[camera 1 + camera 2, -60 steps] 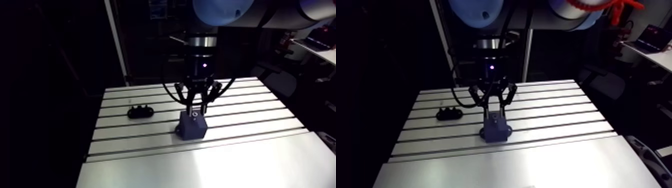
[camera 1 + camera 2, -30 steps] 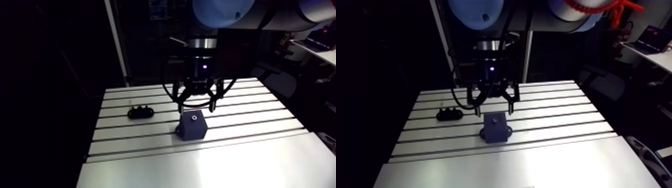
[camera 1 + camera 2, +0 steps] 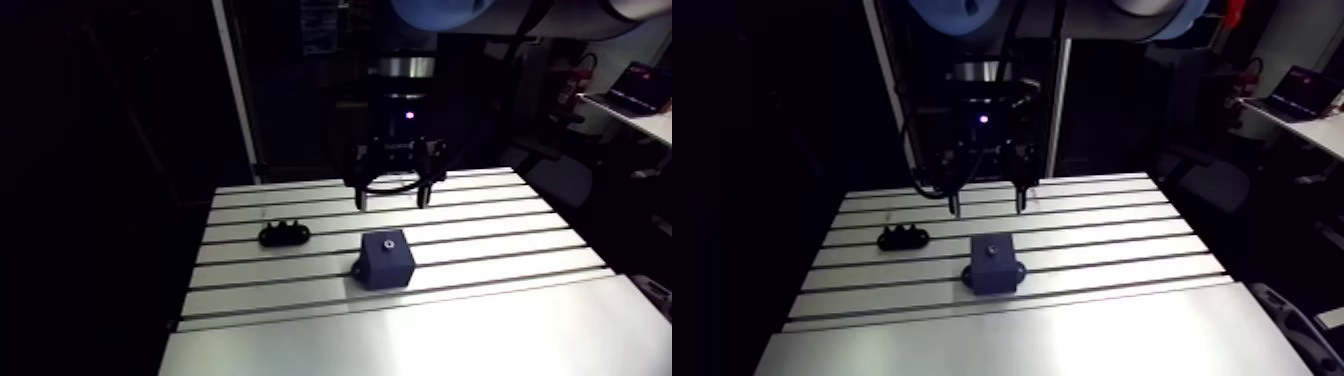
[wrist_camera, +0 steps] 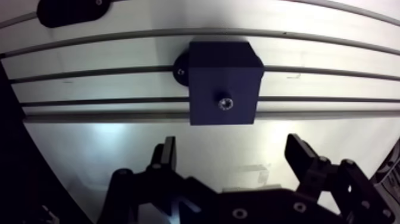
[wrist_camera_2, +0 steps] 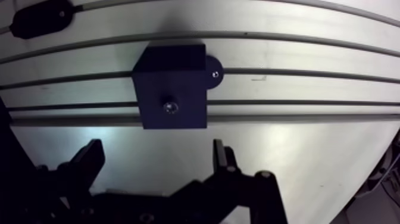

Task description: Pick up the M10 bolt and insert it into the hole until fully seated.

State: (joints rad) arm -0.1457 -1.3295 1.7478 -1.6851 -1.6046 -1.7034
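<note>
Raised off the block (image 4: pixel 223 71) since the earlier frames, the gripper (image 4: pixel 233 155) hangs above it, fingers spread and empty. Left to right: holder (image 3: pixel 285 235), then block, with the bolt (image 4: pixel 225 103) in its top hole. Insertion appears done; next, retreat.

Rounded, light-blue joint caps (image 3: pixel 962 12) were seen well above a small violet light (image 3: pixel 983 119), which was set into the black wrist housing (image 3: pixel 405 95). A silvery ring (image 3: pixel 405 67) was fitted just above that light. Below the light, the pincer (image 4: pixel 232 146) was built of black angular links, and round screw heads (image 4: pixel 239 212) were sunk into its knuckles.
</note>
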